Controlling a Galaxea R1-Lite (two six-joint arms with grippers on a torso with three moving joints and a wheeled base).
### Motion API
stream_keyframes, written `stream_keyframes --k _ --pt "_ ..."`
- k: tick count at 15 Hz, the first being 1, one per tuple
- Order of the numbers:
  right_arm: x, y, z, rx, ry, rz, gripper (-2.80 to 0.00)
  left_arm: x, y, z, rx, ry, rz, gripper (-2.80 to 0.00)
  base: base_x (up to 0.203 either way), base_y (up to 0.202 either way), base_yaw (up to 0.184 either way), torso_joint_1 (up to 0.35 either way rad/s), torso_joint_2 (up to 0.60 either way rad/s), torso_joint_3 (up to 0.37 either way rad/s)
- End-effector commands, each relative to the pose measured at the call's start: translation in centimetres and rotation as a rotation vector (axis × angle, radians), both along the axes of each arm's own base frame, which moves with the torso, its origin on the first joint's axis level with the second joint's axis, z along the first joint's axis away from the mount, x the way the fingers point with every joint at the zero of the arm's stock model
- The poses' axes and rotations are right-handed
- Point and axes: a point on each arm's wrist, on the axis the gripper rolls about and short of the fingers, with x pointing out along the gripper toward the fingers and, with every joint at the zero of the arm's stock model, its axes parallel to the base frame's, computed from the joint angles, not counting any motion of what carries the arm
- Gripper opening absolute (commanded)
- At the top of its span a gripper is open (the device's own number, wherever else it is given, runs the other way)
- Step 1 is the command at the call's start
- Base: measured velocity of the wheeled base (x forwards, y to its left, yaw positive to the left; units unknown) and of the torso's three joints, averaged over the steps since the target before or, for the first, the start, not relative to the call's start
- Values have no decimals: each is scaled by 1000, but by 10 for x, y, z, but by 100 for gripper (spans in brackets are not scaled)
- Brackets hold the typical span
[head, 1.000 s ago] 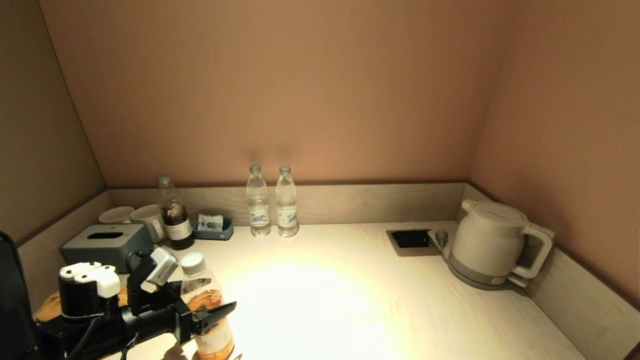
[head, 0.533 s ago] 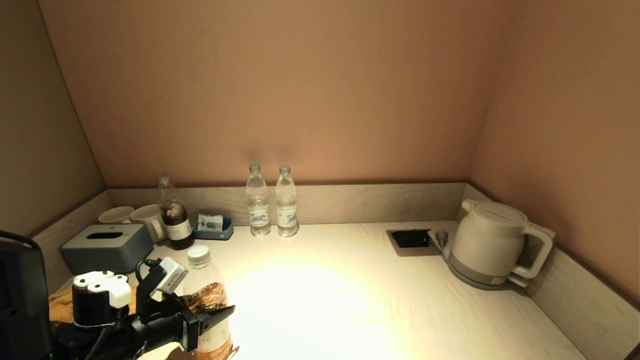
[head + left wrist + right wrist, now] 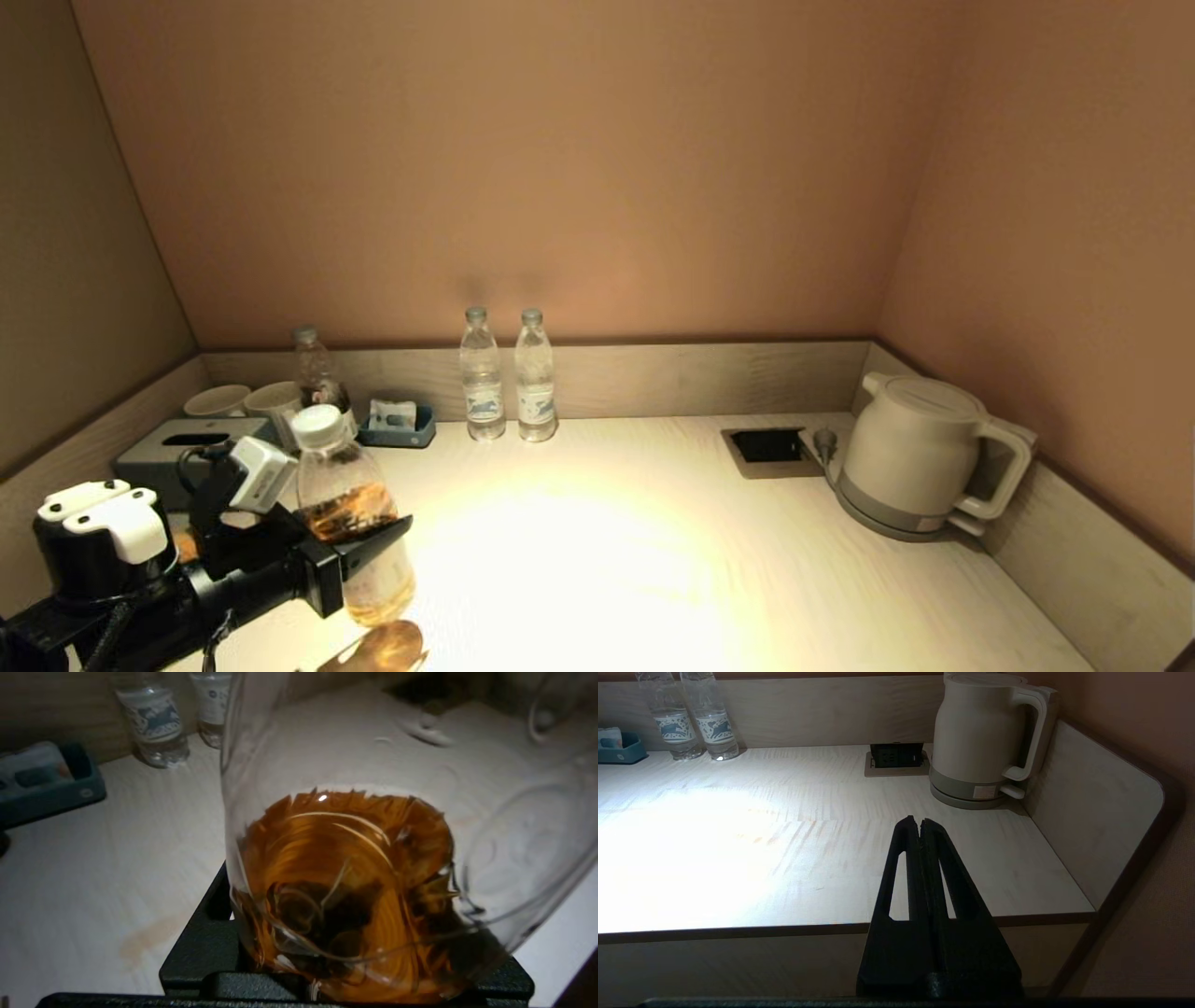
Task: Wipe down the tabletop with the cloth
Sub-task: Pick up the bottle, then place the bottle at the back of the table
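Note:
My left gripper [image 3: 369, 551] is shut on a clear bottle [image 3: 341, 485] of amber liquid with a white cap and holds it tilted above the near left of the pale wooden tabletop [image 3: 607, 560]. In the left wrist view the bottle [image 3: 345, 858] fills the space between the black fingers [image 3: 205, 942], and a faint brown stain [image 3: 149, 940] marks the table beside it. The cloth is hidden; only a small orange patch [image 3: 184, 543] shows behind the left arm. My right gripper [image 3: 920, 822] is shut and empty, held off the table's front edge at the right.
Two water bottles [image 3: 509, 378] stand at the back wall. A white kettle [image 3: 920, 457] and a socket recess [image 3: 767, 446] are at the back right. A grey tissue box [image 3: 187, 443], mugs [image 3: 247, 401], a dark bottle [image 3: 313, 369] and a blue tray [image 3: 400, 425] crowd the back left.
My left gripper has lifted the amber bottle off the table and carried it straight up. The right arm has not visibly moved.

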Motion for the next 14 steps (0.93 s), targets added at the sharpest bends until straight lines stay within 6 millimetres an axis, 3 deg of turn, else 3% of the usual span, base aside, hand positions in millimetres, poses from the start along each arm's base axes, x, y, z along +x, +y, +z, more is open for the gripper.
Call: stream_keyframes --k 1,3,5,8,11,14 --pt "0 0 0 0 -1 0 -280 2 1 20 -31 -111 34 -280 0 0 0 0 0 0" --pt "0 0 0 0 -1 0 -280 30 -1 29 -30 -164 198 -280 0 0 0 0 0 0" --pt "0 0 0 0 -1 0 -280 74 -4 51 -54 -254 361 -280 0 0 0 0 0 0" --pt "0 0 0 0 -1 0 -280 122 -5 60 -38 -256 533 -280 0 0 0 0 0 0" --pt "0 0 0 0 -1 0 -280 159 -5 46 5 -201 614 -280 0 0 0 0 0 0" --pt "0 0 0 0 -1 0 -280 173 -5 36 19 -180 622 -280 0 0 0 0 0 0"
